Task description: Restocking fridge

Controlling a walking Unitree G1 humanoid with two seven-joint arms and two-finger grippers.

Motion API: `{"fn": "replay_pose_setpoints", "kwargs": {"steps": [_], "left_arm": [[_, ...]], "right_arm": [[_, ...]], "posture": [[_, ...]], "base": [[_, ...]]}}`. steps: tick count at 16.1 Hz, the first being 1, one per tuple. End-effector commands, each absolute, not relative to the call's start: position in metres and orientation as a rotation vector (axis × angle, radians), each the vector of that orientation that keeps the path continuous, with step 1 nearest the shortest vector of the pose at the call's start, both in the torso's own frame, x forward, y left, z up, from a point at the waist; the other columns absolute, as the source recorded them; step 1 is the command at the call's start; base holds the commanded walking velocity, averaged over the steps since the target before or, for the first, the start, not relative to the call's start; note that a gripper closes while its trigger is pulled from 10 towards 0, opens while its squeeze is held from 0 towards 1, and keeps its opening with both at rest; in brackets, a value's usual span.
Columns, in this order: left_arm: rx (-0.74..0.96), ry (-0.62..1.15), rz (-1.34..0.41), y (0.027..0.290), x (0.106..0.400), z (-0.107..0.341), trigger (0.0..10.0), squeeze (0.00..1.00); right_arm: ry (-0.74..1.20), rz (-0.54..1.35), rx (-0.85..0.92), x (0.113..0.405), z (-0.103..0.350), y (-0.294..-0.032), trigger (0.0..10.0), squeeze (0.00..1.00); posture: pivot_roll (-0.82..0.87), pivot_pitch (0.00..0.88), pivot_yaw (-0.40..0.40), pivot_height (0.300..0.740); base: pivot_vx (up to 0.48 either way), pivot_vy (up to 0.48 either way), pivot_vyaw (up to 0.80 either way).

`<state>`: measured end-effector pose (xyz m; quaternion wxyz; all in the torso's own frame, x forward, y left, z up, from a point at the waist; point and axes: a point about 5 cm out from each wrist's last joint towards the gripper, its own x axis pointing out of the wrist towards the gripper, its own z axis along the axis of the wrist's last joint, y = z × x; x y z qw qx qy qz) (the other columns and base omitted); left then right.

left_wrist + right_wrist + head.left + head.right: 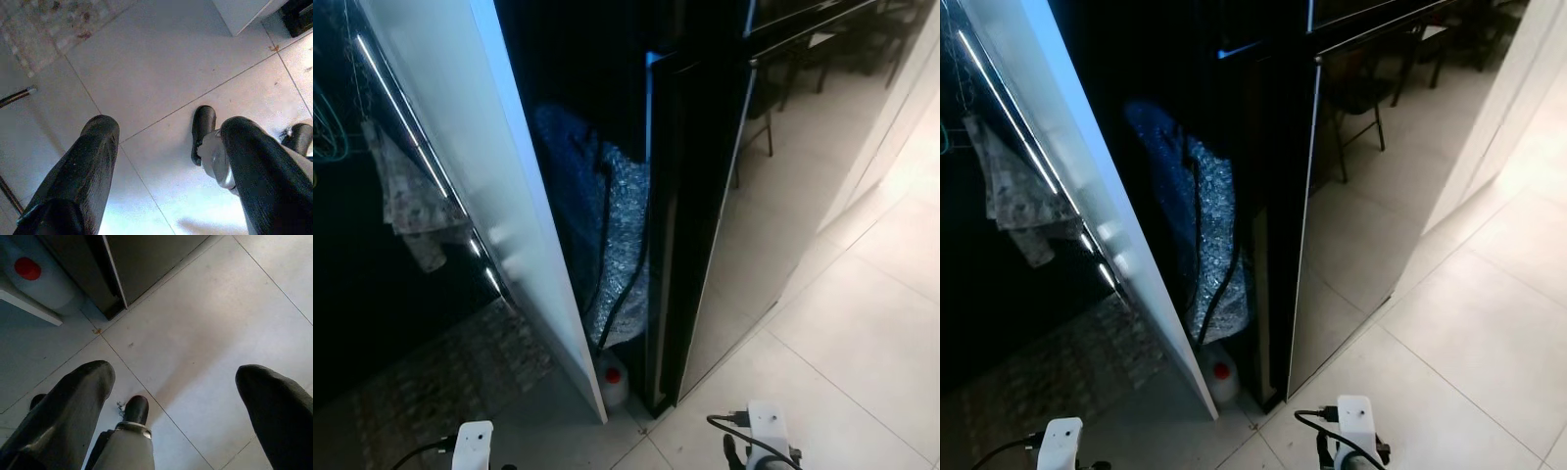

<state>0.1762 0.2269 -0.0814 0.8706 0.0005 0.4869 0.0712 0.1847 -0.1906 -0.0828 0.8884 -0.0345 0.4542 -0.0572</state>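
A: Where does the restocking stand?

B: By my reading it has barely begun. The fridge (700, 196), tall, black and glossy, stands straight ahead, and beside it a white panel (499, 176) leans over a dark gap. Whether that gap is part of the fridge or only a space beside it, I cannot tell.

A: And the hands?

B: Both arms hang low over the tiled floor (205, 328). The left gripper (168, 147) is released, fingers spread, carrying nothing; the right gripper (173, 382) is likewise wide apart and empty.

A: What is in the gap?

B: A bundle of bubble wrap (607, 245) with a dark cable across it, and at its foot a white jug (614, 380) with a red cap on the floor.

A: So what could go wrong?

B: Stepping closer, a foot may knock the jug over, or an arm reaching in could snag that cable and drag the wrap out.
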Motion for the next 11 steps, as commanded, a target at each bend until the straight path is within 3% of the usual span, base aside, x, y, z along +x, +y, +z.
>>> {"fn": "replay_pose_setpoints", "kwargs": {"steps": [1,11], "left_arm": [[-0.015,1.035,0.16,0.2294,0.1718,-0.0829,10.0,0.0],[-0.013,1.035,0.152,0.2297,0.1723,-0.0826,10.0,0.0]], "right_arm": [[0.957,-0.106,-0.064,0.1831,-0.0842,-0.1873,10.0,0.0],[0.957,-0.08,-0.071,0.1834,-0.084,-0.1879,10.0,0.0]], "posture": [[-0.11,0.0,0.058,0.74],[-0.11,0.0,0.061,0.74]], "base": [[0.0,0.0,0.8],[0.0,0.0,0.8]]}}
